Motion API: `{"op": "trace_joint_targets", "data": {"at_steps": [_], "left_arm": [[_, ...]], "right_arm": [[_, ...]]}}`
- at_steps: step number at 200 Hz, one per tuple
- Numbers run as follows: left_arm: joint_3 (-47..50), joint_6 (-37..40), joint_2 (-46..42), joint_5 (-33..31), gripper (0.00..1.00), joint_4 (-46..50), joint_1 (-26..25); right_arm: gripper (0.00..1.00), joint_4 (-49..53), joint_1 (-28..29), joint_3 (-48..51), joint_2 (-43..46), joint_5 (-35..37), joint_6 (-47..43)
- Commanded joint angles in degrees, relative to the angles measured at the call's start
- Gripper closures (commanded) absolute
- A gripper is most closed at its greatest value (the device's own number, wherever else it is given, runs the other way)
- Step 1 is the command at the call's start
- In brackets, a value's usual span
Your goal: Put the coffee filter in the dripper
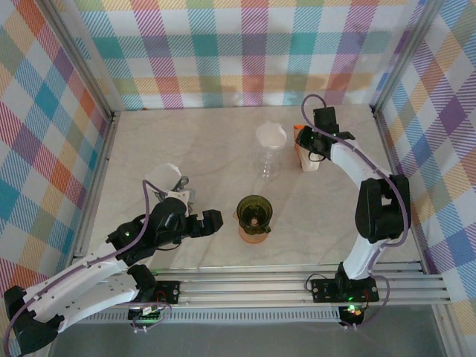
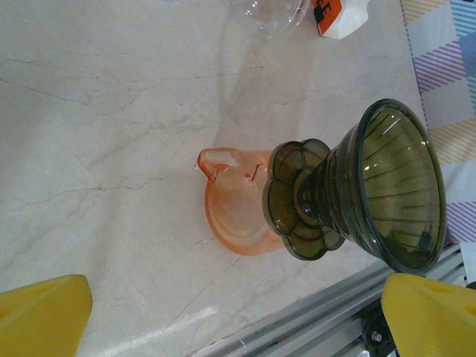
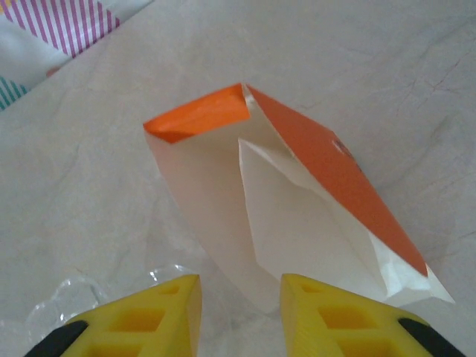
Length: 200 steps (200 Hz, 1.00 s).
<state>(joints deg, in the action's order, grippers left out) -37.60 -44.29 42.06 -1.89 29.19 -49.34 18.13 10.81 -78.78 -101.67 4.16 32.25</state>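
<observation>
Coffee filters [image 3: 297,223]: white folded paper, stacked inside an opened filter packet [image 3: 201,193] with an orange flap. The packet stands upright on the marble table [image 1: 186,141] at its far right side, well apart from the dripper [image 2: 387,186].

Right gripper [image 3: 238,286]: its 2 yellow fingers are partly spread. The packet's near corner reaches just up to the gap. Contact cannot be confirmed.

Dripper: dark green ribbed glass, upright on an orange base [image 2: 230,216] near the middle of the table's front edge.

Left gripper [image 2: 238,286]: jaws fully spread, holding nothing, aimed at the dripper.

Obstructions: 1 clear vessel [image 1: 269,160] topped by a white cone stands just beside the packet.
</observation>
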Motion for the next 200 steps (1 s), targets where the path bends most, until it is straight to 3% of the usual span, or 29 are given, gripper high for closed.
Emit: {"op": "trace_joint_targets", "data": {"at_steps": [1, 109, 137, 200], "left_arm": [[-0.4, 0.56, 0.64, 0.91, 0.0, -2.05, 0.05], [-1.5, 1.05, 1.42, 0.62, 0.0, -1.42, 0.03], [-1.67, 1.01, 1.86, 0.66, 0.0, -1.48, 0.03], [-1.31, 0.96, 2.05, 0.54, 0.0, -1.7, 0.07]], "right_arm": [[0.66, -1.88, -0.52, -2.0, -2.19, 0.8, 2.78], [0.67, -4.56, -0.55, -1.73, -6.75, 2.18, 5.75], [0.74, -5.11, -0.53, -1.47, -7.49, 2.36, 5.41], [1.0, -6.95, -0.44, 0.49, -5.3, 2.16, 3.2]]}}
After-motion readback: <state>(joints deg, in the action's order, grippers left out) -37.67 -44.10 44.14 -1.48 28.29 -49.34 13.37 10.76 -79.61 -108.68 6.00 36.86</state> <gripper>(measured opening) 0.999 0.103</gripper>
